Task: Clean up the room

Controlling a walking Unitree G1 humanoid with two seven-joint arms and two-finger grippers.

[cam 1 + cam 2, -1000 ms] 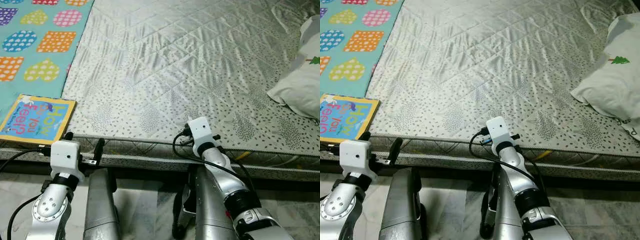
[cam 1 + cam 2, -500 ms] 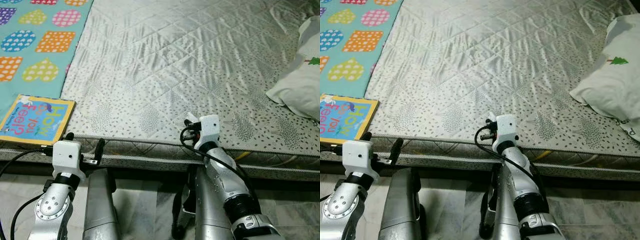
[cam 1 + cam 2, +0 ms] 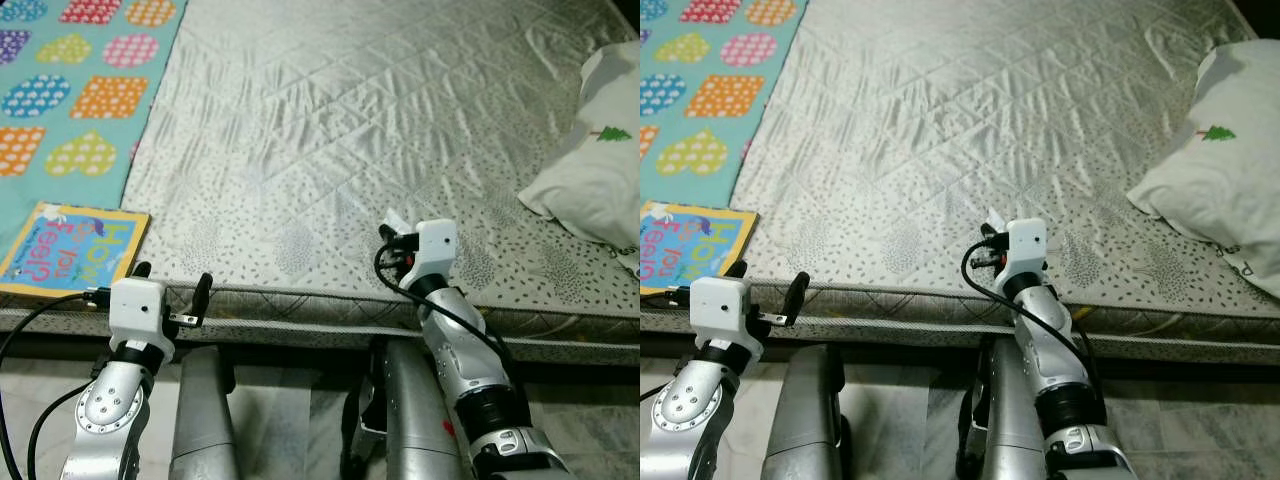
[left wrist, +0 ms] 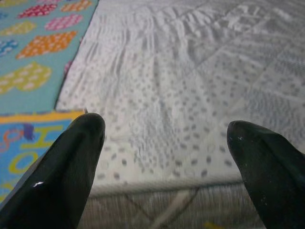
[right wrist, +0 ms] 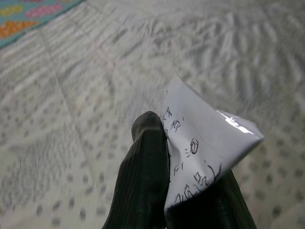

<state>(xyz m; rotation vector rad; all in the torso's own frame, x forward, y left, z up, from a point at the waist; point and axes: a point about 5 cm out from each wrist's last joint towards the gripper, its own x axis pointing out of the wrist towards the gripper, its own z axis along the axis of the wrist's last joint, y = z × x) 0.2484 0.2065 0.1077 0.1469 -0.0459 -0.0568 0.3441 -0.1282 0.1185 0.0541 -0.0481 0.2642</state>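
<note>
Floor level: pale marbled tile floor (image 3: 280, 410) along the near side of the mattress; two silver arms rise from it.

Left gripper (image 4: 167, 157): held at the mattress's near edge, close to its left corner. Two black fingers (image 4: 66, 167) spread wide apart, nothing between them. Released.

Right gripper (image 5: 176, 191): raised just over the near edge of the mattress, about mid-width. Fingers clenched on a small white folded paper scrap with black handwriting (image 5: 205, 143). The scrap sticks up past the fingertips, with one glossy corner catching light. In the head views it shows as a small white tip (image 3: 393, 221) above the wrist camera block.

Grey quilted mattress cover with a small leaf-dot print and diamond stitching (image 3: 350, 130): wrinkled, spans most of the scene. A darker piped edge band runs along the near side.

On the left of the mattress: thin square children's picture book with a yellow border and blue cover (image 3: 70, 250), lying flat near the left gripper, at the mattress's near edge. It rests on a teal play mat with coloured polka-dot hearts and squares (image 3: 70, 100), which extends away to the far left.

Far right: white pillow with a small green tree print (image 3: 1220, 190), lying on the mattress at its right edge, well apart from both grippers.
</note>
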